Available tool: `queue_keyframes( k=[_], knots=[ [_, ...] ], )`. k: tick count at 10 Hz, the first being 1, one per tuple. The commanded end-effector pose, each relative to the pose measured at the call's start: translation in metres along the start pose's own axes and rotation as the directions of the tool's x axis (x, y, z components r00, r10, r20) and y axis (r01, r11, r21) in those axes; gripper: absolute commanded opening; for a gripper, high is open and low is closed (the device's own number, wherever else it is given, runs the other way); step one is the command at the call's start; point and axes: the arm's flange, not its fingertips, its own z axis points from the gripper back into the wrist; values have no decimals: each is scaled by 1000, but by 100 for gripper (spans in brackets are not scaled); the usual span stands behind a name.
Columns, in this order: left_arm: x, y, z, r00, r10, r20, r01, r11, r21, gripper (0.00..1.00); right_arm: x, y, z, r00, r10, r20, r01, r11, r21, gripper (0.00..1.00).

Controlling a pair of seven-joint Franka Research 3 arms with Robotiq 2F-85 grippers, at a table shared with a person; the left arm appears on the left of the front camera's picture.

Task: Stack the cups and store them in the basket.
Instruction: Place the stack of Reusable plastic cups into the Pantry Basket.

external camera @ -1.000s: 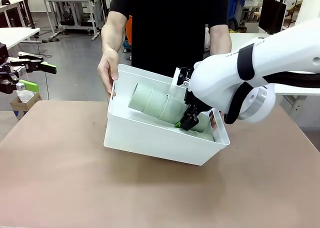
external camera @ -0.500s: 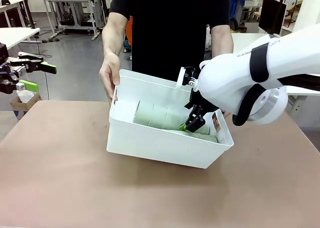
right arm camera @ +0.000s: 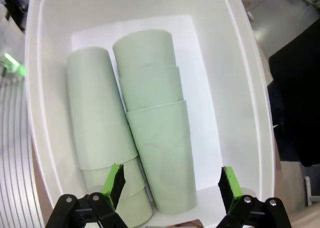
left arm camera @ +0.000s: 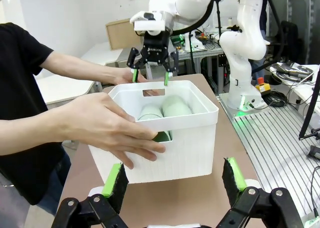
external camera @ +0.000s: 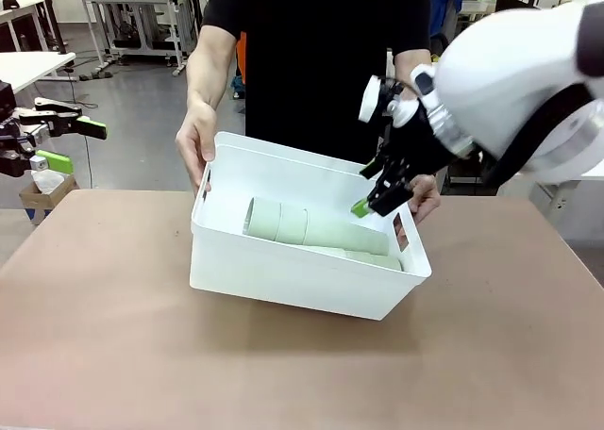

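You see the basket (external camera: 283, 270) held at both short ends by the person's hands (external camera: 196, 145), stacked cups (external camera: 316, 228) lying inside, the right gripper (external camera: 375, 200) above its rim

A matte brown tabletop (external camera: 113, 336) is seen in the foreground. Beyond it, a grey polished floor (external camera: 132, 119) is shown, on which white-topped workbenches with metal legs (external camera: 132, 20) are set at the far left. A dark monitor (external camera: 514, 24) is placed at the far right. A pale wall (left arm camera: 75, 18) and a ribbed metal floor panel (left arm camera: 272, 138) are visible in the left wrist view.
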Motion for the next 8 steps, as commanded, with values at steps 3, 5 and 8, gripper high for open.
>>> queue_keyframes(
  k=[3,5,8],
  knots=[
    [2,-1,0,1000,-3,0,3,1000,-1,100,-5,-36,51,979,-129,157,110,986,124,100],
    [2,-1,0,1000,-3,0,3,1000,-1,100,-26,-60,72,952,-186,244,142,972,188,100],
    [2,-1,0,1000,-3,0,3,1000,-1,100,-88,-73,127,881,-220,419,132,964,229,100]
  ],
)
